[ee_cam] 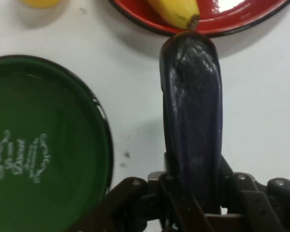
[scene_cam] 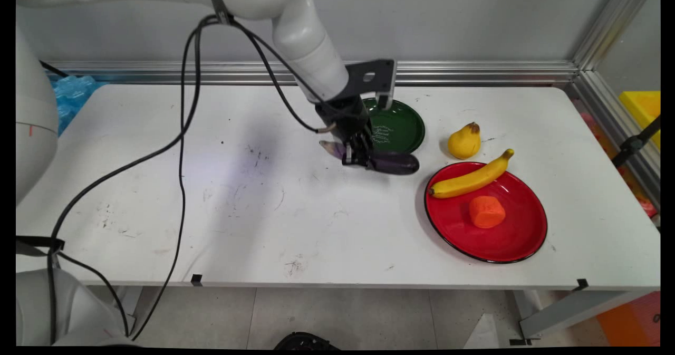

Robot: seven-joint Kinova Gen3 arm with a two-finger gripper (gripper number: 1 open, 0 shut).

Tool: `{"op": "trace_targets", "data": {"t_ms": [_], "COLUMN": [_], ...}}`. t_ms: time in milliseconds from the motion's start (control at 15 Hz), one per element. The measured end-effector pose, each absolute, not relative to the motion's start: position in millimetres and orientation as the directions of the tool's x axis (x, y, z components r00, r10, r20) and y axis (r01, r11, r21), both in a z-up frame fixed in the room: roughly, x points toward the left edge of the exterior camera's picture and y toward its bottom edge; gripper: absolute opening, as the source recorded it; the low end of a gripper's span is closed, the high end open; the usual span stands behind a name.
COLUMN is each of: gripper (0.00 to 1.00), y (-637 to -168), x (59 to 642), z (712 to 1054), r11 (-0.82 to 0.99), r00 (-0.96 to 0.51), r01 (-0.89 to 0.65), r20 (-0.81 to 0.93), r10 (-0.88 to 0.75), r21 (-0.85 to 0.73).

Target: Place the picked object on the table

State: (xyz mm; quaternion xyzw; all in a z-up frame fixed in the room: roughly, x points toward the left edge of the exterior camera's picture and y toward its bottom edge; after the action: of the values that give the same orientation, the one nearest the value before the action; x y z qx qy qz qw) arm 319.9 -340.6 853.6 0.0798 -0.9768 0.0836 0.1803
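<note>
A dark purple eggplant (scene_cam: pixel 393 162) lies lengthwise near the table's middle, its pale stem end pointing left. My black gripper (scene_cam: pixel 357 157) is shut on the eggplant near that stem end. In the hand view the eggplant (ee_cam: pixel 192 113) runs up from between my fingers (ee_cam: pixel 170 193), its tip close to the red plate's rim (ee_cam: pixel 150 25). The green plate (scene_cam: pixel 403 133) sits just behind the gripper and shows at the hand view's left (ee_cam: pixel 58 145).
The red plate (scene_cam: pixel 517 239) at the right holds a banana (scene_cam: pixel 469 178) and an orange carrot piece (scene_cam: pixel 487 211). A yellow pear (scene_cam: pixel 464 141) stands on the table between the two plates. Black cables (scene_cam: pixel 182 149) hang over the left half of the table.
</note>
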Motion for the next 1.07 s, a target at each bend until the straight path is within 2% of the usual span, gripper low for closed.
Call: {"op": "trace_targets", "data": {"t_ms": [867, 933, 1067], "gripper": [0.00, 1.00, 1.00], "y": [-342.1, -342.2, -342.0], "x": [305.4, 305.1, 305.0], "z": [779.3, 776.1, 771.6], "r11": [0.980, 0.980, 0.981], "r00": [-0.939, -0.940, -0.940], "r01": [-0.180, -0.178, -0.174], "r20": [0.311, 0.310, 0.310], "r10": [-0.144, -0.143, -0.140], "r21": [-0.089, -0.087, -0.082]}}
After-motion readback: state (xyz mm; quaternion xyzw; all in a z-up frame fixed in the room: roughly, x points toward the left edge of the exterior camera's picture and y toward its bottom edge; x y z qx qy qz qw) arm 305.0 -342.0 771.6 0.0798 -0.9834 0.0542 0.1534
